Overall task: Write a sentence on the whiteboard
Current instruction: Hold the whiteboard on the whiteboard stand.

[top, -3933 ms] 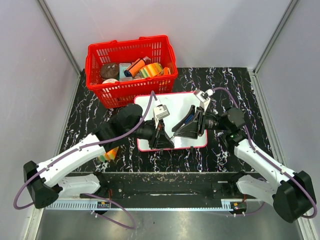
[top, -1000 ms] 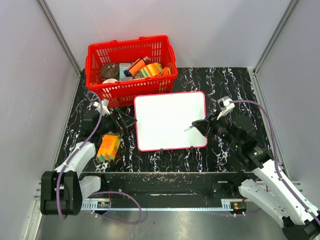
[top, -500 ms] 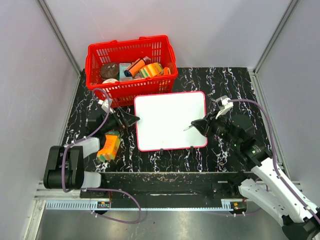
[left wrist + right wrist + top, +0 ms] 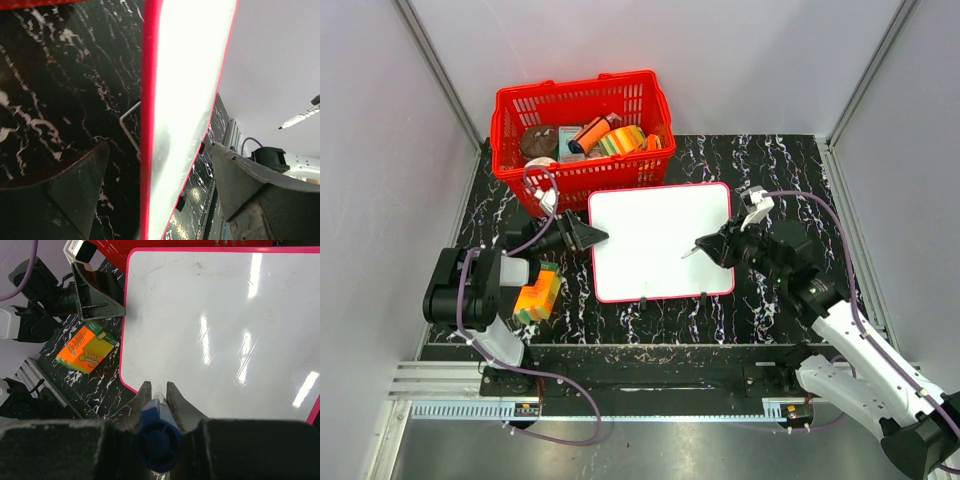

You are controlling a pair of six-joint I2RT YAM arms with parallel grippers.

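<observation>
The whiteboard (image 4: 660, 225) stands propped at a slant on the black marbled table, a white face in a thin red frame. Its face is blank and no sentence shows on it. My left gripper (image 4: 588, 236) is open at the board's left edge. In the left wrist view the red edge (image 4: 147, 150) runs between my two fingers (image 4: 65, 190) without touching either. My right gripper (image 4: 712, 248) is shut on a blue marker (image 4: 159, 442). The marker's tip (image 4: 688, 254) points left, just above the right part of the board (image 4: 210, 330).
A red basket (image 4: 582, 130) holding several items stands just behind the board. An orange sponge pack (image 4: 537, 292) lies left of the board, under my left arm. Two small black clips (image 4: 644, 300) stick out at the board's near edge.
My left gripper has swung from over the board down and left to the board's left edge. My right gripper has shifted slightly right and away over the board, still holding the marker.
</observation>
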